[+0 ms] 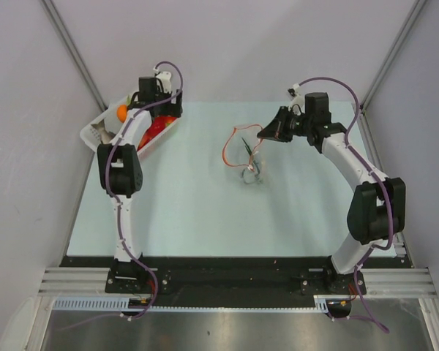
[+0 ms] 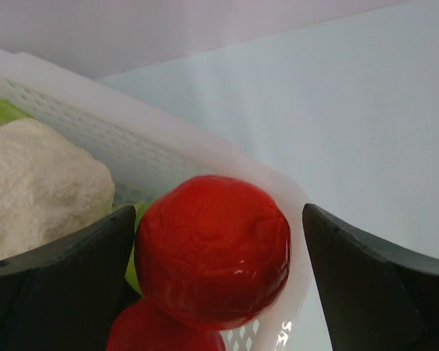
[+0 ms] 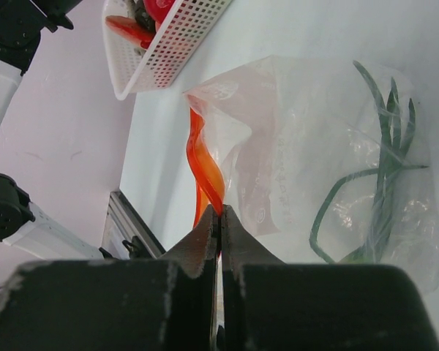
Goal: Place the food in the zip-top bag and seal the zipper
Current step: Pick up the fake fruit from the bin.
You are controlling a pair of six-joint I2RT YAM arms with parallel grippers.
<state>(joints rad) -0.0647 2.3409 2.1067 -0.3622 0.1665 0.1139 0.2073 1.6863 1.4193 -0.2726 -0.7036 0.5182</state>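
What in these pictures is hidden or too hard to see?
- Top view: the left arm covers most of the basket, so its food cannot be counted.
- Left wrist view: the red piece under the tomato is cut off by the bottom edge.
- Right wrist view: the right gripper hides the zipper part it pinches.
- Top view: the bag is too small to show its contents clearly.

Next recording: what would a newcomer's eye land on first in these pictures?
The big red tomato in the white basket at the far left of the table, framed by the open fingers of the left gripper. Mid-table, the right gripper is shut on the orange zipper of the clear bag, which holds a green vegetable.
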